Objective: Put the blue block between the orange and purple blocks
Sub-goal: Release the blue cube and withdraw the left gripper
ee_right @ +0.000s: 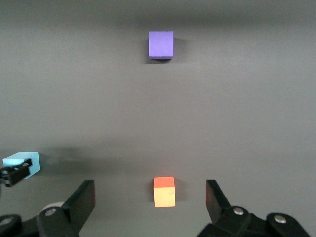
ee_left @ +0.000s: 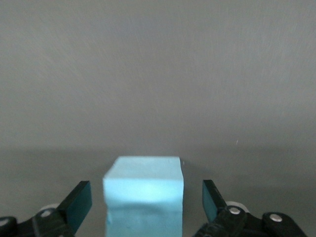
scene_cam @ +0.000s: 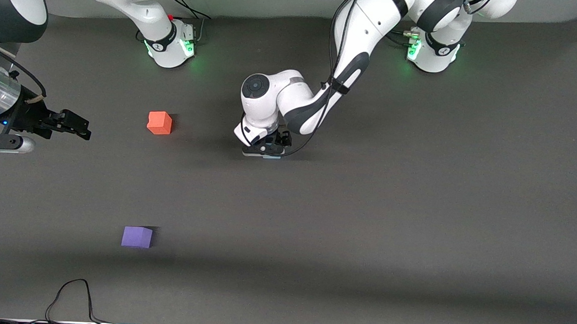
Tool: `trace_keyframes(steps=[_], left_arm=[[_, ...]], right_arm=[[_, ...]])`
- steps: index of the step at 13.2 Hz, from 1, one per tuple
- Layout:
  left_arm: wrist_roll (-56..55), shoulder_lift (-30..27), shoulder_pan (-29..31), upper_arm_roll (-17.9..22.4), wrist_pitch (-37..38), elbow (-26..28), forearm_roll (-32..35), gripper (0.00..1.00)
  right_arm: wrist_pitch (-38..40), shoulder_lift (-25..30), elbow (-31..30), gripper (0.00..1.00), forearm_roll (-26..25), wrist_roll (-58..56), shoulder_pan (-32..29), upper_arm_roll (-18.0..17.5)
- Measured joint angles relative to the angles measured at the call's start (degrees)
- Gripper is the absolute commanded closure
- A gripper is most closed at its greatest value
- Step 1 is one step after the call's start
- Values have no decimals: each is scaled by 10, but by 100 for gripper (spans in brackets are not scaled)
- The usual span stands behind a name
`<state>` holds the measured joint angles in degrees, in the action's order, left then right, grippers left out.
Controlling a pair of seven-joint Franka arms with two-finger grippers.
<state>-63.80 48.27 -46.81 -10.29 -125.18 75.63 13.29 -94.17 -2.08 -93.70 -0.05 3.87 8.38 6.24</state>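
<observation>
The blue block (scene_cam: 272, 157) sits on the dark table near the middle, mostly hidden under the left arm's hand. My left gripper (scene_cam: 264, 151) is low around it and open. In the left wrist view the blue block (ee_left: 143, 187) lies between the fingers (ee_left: 79, 203) with a gap on each side. The orange block (scene_cam: 159, 123) lies toward the right arm's end. The purple block (scene_cam: 136, 236) lies nearer the front camera than the orange one. My right gripper (scene_cam: 81, 128) waits open and empty, up in the air; its wrist view shows the orange block (ee_right: 164, 191), purple block (ee_right: 161, 44) and blue block (ee_right: 22, 160).
The two arm bases (scene_cam: 171, 47) stand along the table's edge farthest from the front camera. A black cable (scene_cam: 71, 293) loops on the table at the edge nearest the front camera. The table (scene_cam: 413, 211) is dark grey.
</observation>
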Motion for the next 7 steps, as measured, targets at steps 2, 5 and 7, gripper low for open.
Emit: trace_keyframes(steps=[2,5,7], left_arm=[[28,-46,42,-8,65,-14,-20,0],[170,-149,151,-17,189,-10,-104,0],[279,-206,244,-17,257,7,-143,0]], right_arm=[[0,0,0,10,0,0,0,0],[0,0,0,9,0,0,0,0],[0,0,0,0,1,0,1,0]])
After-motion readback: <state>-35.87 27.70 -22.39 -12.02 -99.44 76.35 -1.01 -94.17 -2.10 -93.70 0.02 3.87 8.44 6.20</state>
